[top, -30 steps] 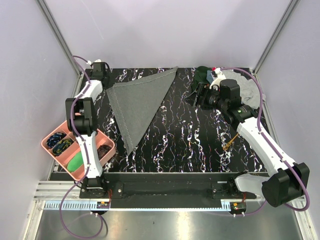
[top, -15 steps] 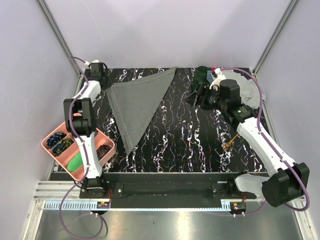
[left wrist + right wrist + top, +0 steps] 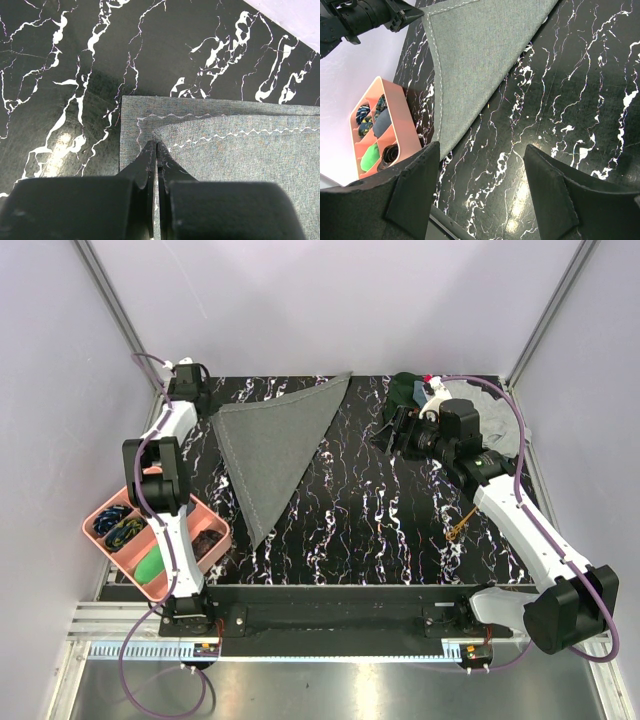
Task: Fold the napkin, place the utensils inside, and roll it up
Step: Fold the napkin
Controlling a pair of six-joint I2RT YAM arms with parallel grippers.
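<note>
The left gripper [image 3: 156, 146] is closed on the far-left corner of the napkin [image 3: 275, 445], a folded triangle lying on the left half of the marble table [image 3: 400, 540]; the right gripper [image 3: 480, 150] hangs open and empty. A sideways pull on this thin pinch could shift the upper layer off the lower. The long edge runs diagonally from far-centre to a near-left tip.

arms [image 3: 520, 515]: white, black joints | cables [image 3: 480, 380]: purple | left gripper [image 3: 156, 146]: black
</note>
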